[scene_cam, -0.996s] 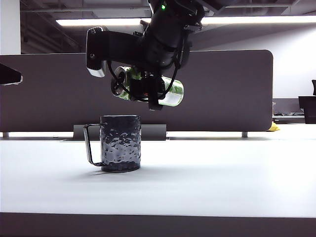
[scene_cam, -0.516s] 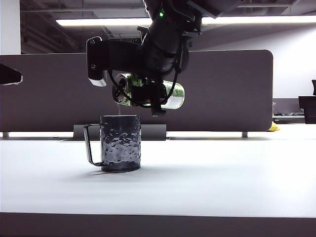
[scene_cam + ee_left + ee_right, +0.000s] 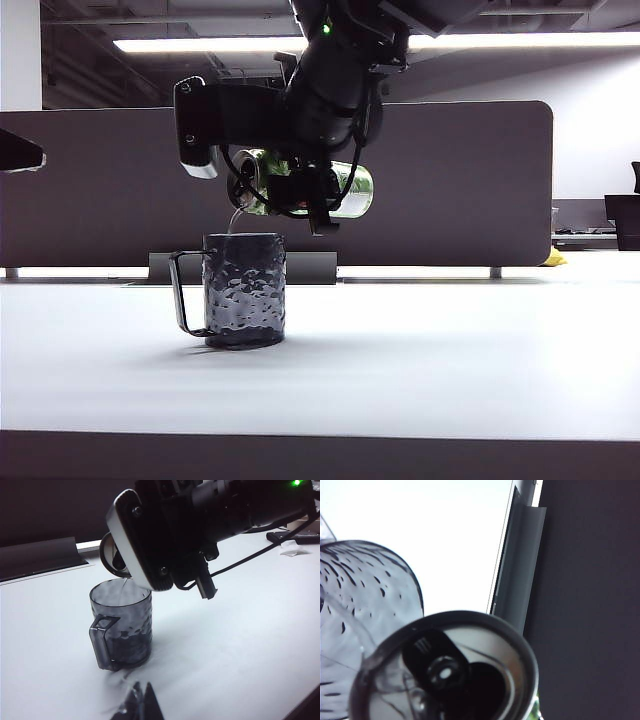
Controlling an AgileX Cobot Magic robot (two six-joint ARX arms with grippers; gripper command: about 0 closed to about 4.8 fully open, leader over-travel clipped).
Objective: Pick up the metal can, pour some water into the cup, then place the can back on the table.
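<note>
1. Can (image 3: 300, 182): slim, green, silver top rim, lying about level in the air above the cup (image 3: 245, 290), top end toward the cup side. Mostly covered by the right arm's body and cables in the exterior view.
2. Right wrist view shows the can's top (image 3: 450, 675) close up: silver lid, pull tab, dark opening, with the cup's dimpled wall (image 3: 365, 590) just behind.
3. Water (image 3: 236, 218): thin clear stream, falling from the can's rim into the cup mouth. Also seen in the left wrist view (image 3: 121, 586).
4. Cup: dark grey, glossy, hammered surface, broad angular handle on its left in the exterior view. Stands upright on the table (image 3: 450, 360), left of centre.
5. Right gripper (image 3: 305, 195): clamped around the can body, held over the cup; fingers dark and hard to make out against the arm.
6. Left gripper (image 3: 140, 705): only dark tips at the frame edge in the left wrist view, well above the table, apart from the cup; tips look close together, but whether it is open or closed I cannot tell. Holding nothing visible.
7. Around: grey divider (image 3: 470, 180) behind the table, a low grey strip (image 3: 310, 268) at its foot behind the cup, ceiling light bar (image 3: 500, 40).
8. Right arm blocks most of the can's label.
</note>
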